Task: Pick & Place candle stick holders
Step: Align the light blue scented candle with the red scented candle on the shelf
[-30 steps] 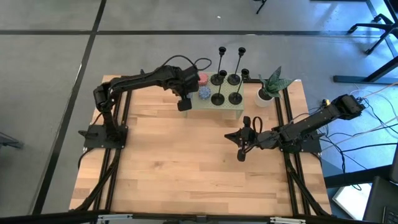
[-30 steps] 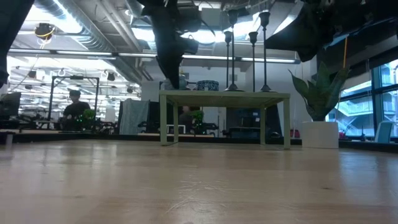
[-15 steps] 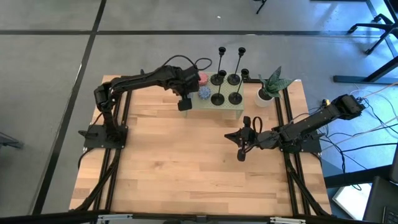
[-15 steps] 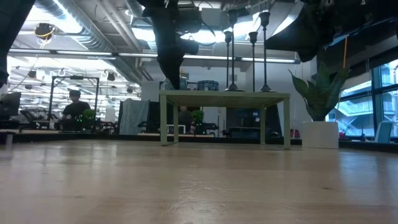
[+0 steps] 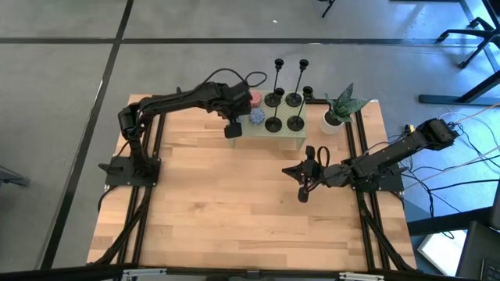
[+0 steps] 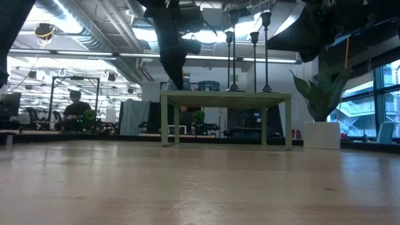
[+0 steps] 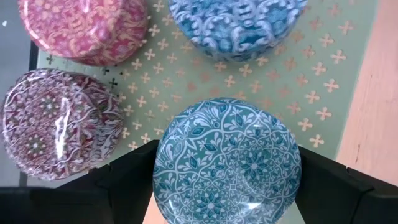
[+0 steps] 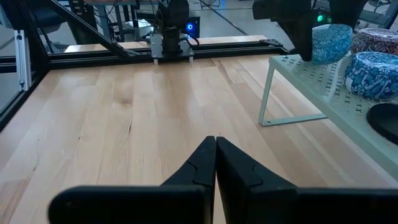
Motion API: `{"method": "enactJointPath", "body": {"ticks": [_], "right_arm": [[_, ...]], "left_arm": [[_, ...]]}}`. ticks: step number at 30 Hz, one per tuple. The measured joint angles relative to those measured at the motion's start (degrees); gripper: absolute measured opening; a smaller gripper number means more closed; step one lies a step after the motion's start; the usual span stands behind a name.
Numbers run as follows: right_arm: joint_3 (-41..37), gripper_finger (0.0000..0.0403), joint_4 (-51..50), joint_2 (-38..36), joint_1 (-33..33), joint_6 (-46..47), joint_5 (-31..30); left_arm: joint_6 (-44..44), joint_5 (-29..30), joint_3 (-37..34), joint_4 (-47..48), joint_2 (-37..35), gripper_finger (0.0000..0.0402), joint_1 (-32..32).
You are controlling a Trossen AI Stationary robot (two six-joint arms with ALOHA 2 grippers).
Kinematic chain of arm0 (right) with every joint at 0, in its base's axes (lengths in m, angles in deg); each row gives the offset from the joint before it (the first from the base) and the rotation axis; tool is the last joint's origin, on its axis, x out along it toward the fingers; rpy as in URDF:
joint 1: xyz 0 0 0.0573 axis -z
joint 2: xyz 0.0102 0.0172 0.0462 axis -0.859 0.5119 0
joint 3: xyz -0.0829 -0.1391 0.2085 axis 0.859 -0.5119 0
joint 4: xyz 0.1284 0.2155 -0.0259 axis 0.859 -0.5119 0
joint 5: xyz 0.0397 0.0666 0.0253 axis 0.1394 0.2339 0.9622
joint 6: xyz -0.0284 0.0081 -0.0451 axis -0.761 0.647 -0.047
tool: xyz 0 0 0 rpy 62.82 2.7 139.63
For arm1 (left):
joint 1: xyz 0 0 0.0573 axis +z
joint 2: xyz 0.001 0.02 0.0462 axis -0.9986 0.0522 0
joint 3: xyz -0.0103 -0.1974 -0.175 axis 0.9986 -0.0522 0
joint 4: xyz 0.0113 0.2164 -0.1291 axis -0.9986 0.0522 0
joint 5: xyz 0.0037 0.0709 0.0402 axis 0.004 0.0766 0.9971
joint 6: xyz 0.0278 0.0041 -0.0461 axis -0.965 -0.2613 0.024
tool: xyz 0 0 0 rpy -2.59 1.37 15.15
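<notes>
Wooden bench (image 5: 219, 211), upper centre: green stand (image 5: 275, 134) carrying four candle stick holders (image 5: 284, 100), patterned tins (image 5: 255, 115) crowded alongside. Left gripper (image 7: 227, 180) spread wide around teal tin (image 7: 227, 165). Right gripper (image 8: 215, 163) pressed together, centre-right. Potted plant (image 5: 339, 108) beside stand.

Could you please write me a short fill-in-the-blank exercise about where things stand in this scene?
1. The candle stick holders stand on the pale green ____.
2. The left gripper has its fingers on either side of a round ____ patterned tin.
3. The right gripper is ____, over bare wood.
4. The potted plant stands on the ____ arm's side of the table.

Missing words: stand; teal; shut; right
</notes>
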Motion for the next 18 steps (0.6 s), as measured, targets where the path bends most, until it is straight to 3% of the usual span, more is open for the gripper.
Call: {"method": "enactJointPath", "body": {"ticks": [8,18], "right_arm": [[0.0,0.0016,0.0,0.0,0.0,0.0,0.1],[0.0,0.0016,0.0,0.0,0.0,0.0,0.1]], "left_arm": [[0.2,-1.3,0.0,0.2,0.0,0.0322,0.4],[-3.1,0.7,0.0,-0.3,1.2,0.0357,0.3]]}}
